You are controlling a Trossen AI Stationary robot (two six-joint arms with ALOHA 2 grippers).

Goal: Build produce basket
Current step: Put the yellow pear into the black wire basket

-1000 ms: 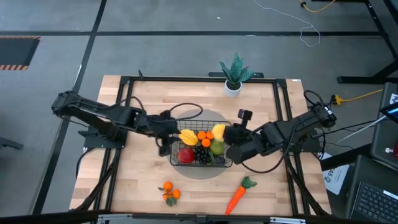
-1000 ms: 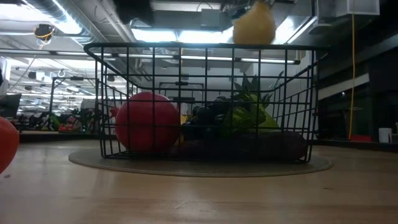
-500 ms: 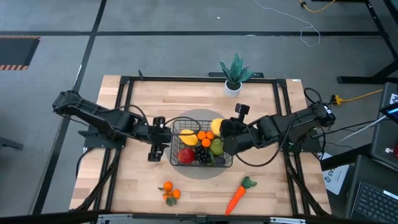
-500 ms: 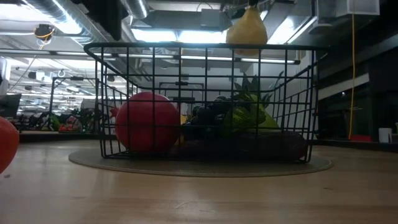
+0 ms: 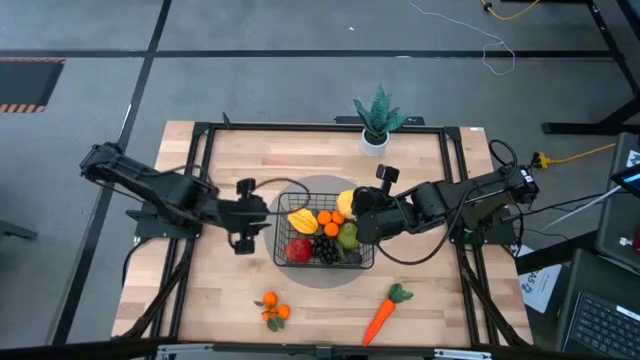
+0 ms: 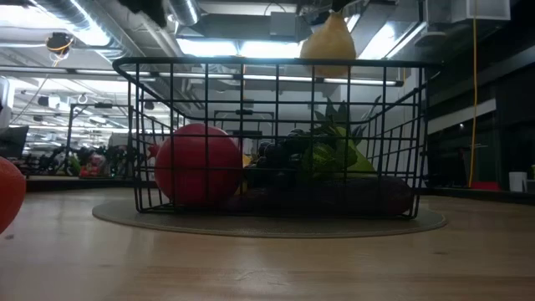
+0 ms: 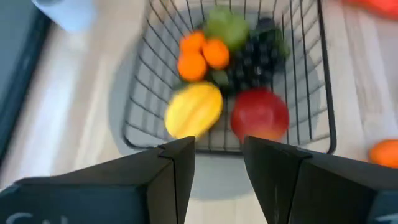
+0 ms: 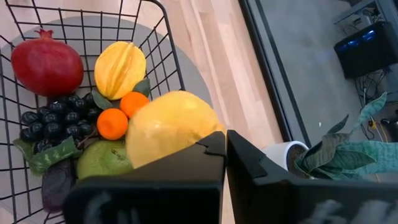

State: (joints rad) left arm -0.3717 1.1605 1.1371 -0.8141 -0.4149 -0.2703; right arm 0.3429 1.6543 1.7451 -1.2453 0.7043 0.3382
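A light wooden table (image 5: 220, 300) carries a grey round mat with the black wire basket (image 5: 283, 258) on it, holding a red fruit (image 5: 299, 250), black grapes (image 5: 326, 248), a green pear (image 5: 348, 237), oranges (image 5: 327, 220) and a yellow squash (image 5: 302, 219). The right gripper (image 5: 352, 206) is clenched on a yellow pear (image 6: 333, 46), held above the basket's far right corner. The left gripper (image 5: 268, 222) hangs just left of the basket, fingers parted and grasping nothing; a carrot (image 5: 380, 318) and further oranges (image 5: 272, 310) lie on the table's front
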